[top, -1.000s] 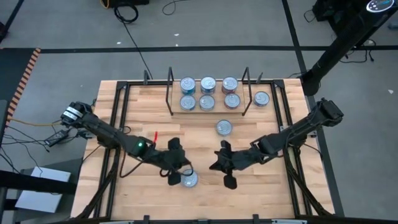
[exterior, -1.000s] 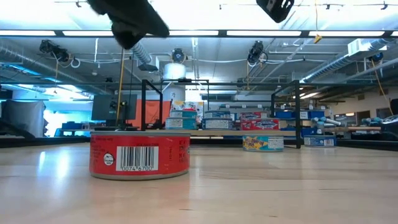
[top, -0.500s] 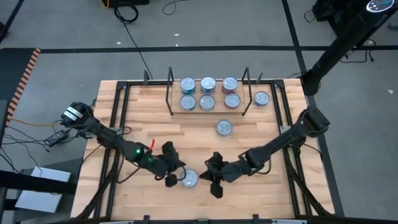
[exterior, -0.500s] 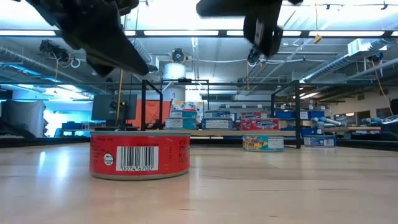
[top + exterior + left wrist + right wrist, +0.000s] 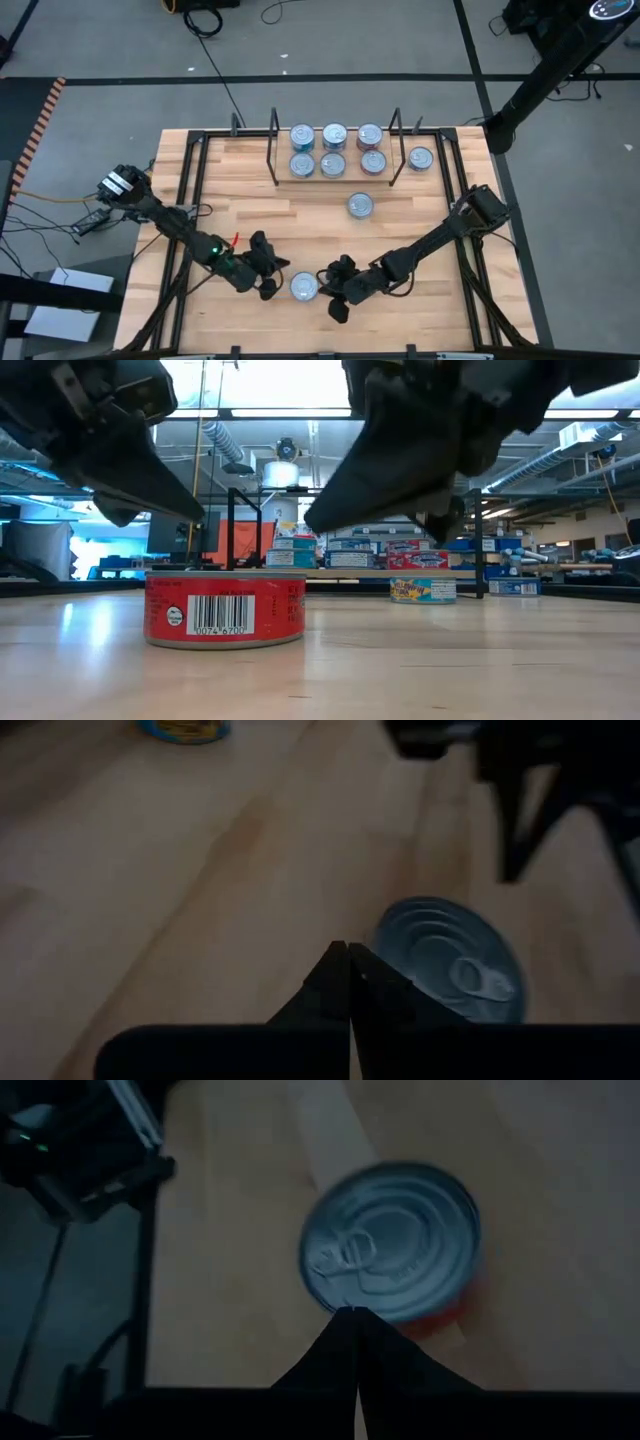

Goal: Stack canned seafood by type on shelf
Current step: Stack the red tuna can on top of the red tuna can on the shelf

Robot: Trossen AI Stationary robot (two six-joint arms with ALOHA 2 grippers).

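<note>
A red-sided can of seafood with a silver pull-tab lid stands flat on the wood near the table's front edge. My left gripper is shut just to its left, and my right gripper is shut just to its right. In the low view both fingertip pairs hang slightly above the height of the lid. The wrist views show the lid close ahead of each shut tip. Several more cans sit in two rows on the shelf at the far side.
One loose can sits mid-table in front of the shelf, and another lies just right of the shelf's right wire upright. Black frame rails run along the table's left and right sides. Bare wood lies between the shelf and the red can.
Both grippers have sunk and come toward the table's near edge, closing in on the red can from its left and its right, each rolling as it went. Both have stayed shut. The can has not moved.
</note>
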